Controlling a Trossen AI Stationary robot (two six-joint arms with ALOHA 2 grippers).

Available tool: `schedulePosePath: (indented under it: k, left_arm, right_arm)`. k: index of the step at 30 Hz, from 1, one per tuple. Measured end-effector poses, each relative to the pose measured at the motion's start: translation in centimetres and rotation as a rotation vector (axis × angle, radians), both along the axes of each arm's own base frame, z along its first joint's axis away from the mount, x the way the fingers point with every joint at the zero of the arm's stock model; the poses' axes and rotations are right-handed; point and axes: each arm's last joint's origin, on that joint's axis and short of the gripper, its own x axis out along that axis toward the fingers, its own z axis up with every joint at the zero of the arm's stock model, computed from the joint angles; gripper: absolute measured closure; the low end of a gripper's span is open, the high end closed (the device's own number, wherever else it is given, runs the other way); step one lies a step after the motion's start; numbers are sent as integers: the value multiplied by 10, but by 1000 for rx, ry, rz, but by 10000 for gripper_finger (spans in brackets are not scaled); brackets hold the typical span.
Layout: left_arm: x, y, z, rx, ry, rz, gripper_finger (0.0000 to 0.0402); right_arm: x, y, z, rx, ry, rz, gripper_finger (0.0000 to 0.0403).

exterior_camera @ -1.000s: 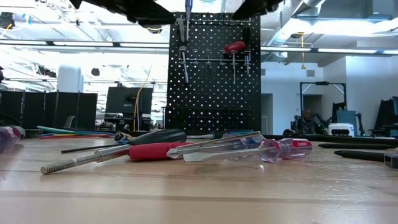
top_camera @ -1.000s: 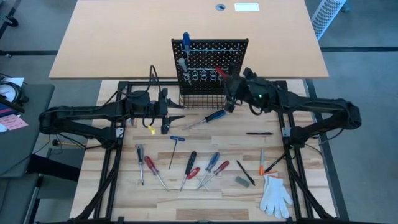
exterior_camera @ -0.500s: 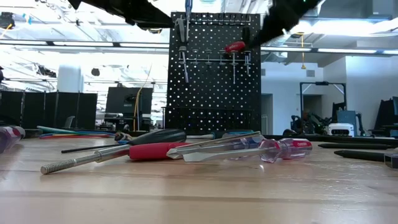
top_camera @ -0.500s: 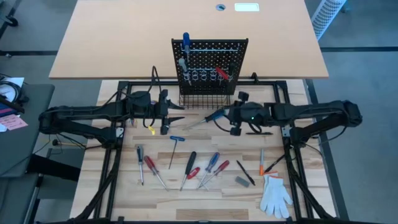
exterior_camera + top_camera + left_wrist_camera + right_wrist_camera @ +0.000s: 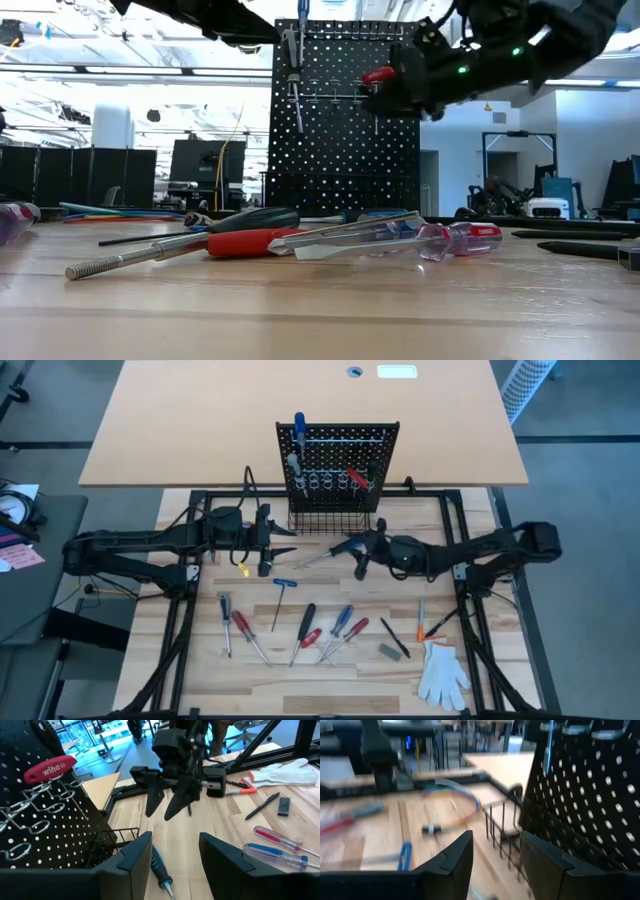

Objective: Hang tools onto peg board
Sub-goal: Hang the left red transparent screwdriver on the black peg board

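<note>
The black peg board (image 5: 337, 465) stands upright at the far middle. A red-handled screwdriver (image 5: 50, 768) hangs in its silver rings and a blue-handled one (image 5: 298, 428) sits at its top. A blue-handled screwdriver (image 5: 338, 548) lies flat on the table in front of the basket. My right gripper (image 5: 356, 554) hovers open by that screwdriver's handle end, touching nothing; the left wrist view shows its fingers (image 5: 152, 802) apart. My left gripper (image 5: 175, 865) waits open left of the board. Several more screwdrivers (image 5: 320, 632) lie toward the near edge.
A black wire basket (image 5: 325, 520) juts from the board's base, close to both grippers. A blue T-handle key (image 5: 280, 595) lies near the middle. A white glove (image 5: 442, 672) lies near right, and a loop of coloured wires (image 5: 455, 795) far left.
My right gripper has come down from the peg board's rings toward the table's near edge and now hangs low over the blue-handled screwdriver. It has rolled about its own axis on the way. Its fingers stay apart as before.
</note>
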Motion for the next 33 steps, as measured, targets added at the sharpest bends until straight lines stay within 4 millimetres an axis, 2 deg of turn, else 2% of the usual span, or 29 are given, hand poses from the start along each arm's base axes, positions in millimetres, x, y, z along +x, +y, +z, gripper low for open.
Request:
schedulePosePath:
  k: [4,8,12,22,33]
  left_arm:
    - [0,0,0,-2,3,0,243]
    - [0,0,-1,-4,12,0,243]
    - [0,0,-2,-7,21,1,243]
    - [-1,0,-5,-50,44,11,243]
    - [-3,0,-10,-108,88,27,244]
  right_arm:
    - [16,-3,-16,-6,-57,-13,237]
    - [32,-6,-36,-13,-46,-37,237]
    - [46,-7,-47,-20,-22,-43,237]
    - [52,-7,-39,-65,-25,-29,237]
    - [61,-4,-43,27,54,357,237]
